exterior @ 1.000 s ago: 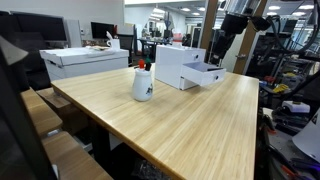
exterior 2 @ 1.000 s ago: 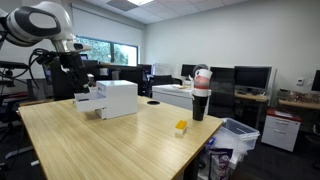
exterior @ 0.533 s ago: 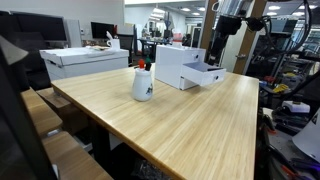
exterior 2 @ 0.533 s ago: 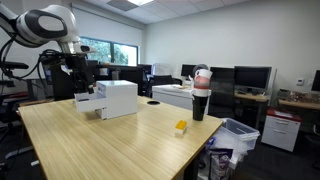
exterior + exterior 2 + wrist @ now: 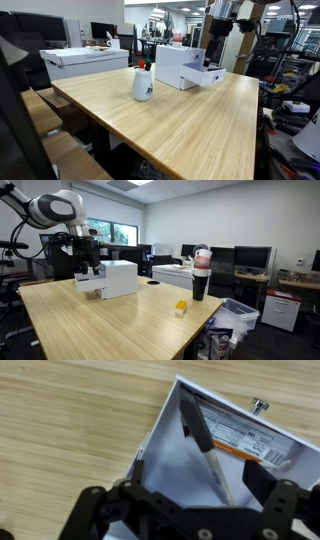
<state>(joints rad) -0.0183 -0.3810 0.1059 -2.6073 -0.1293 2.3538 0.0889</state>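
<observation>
Black two-finger gripper [image 5: 180, 492] hung wide open and empty above a small white open drawer [image 5: 170, 465] holding a black-capped white marker [image 5: 196, 428]; its white box [image 5: 172, 62] sat on a light wooden table [image 5: 200, 125]

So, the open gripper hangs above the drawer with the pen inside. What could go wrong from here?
1. The open gripper looks about as wide as the drawer, so a finger may strike a wall if it descends.
2. The pen lies slanted, its dark end close to a corner; the fingers might push it rather than grip it.
3. The drawer sticks out of the white box; downward pressure might tip or shift the box on the table.
</observation>
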